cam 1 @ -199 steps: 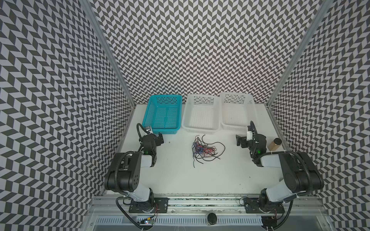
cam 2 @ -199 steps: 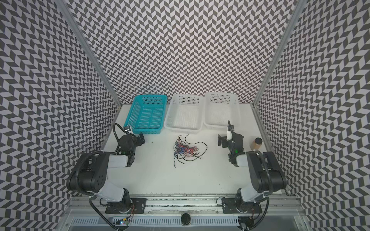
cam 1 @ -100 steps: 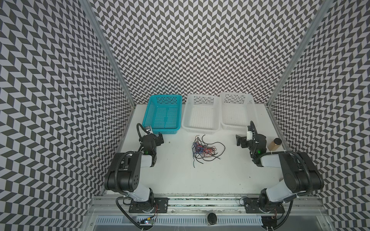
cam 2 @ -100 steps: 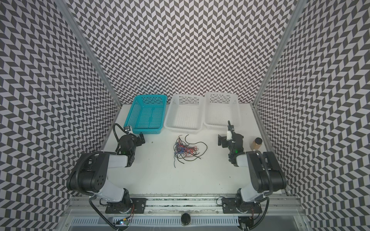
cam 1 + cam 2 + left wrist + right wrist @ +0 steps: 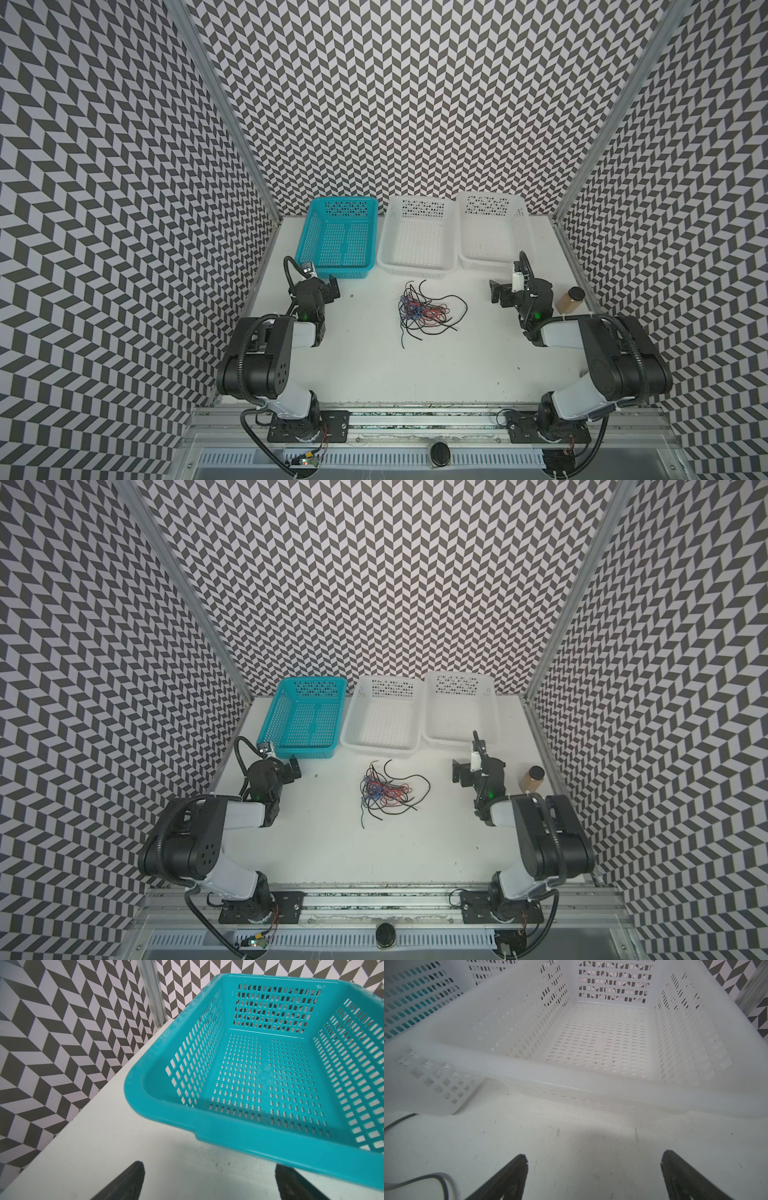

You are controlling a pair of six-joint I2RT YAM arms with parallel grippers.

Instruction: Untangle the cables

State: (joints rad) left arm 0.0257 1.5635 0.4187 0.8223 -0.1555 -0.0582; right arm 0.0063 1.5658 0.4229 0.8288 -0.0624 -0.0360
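My left claw (image 5: 208,1166) and right claw (image 5: 593,1156) gape empty near the side edges of the desk (image 5: 457,365); the cables (image 5: 428,309) lie tangled mid-desk, bare white surface all round.

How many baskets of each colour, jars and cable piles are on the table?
blue basket: 1
white baskets: 2
jar: 1
cable pile: 1
Total: 5
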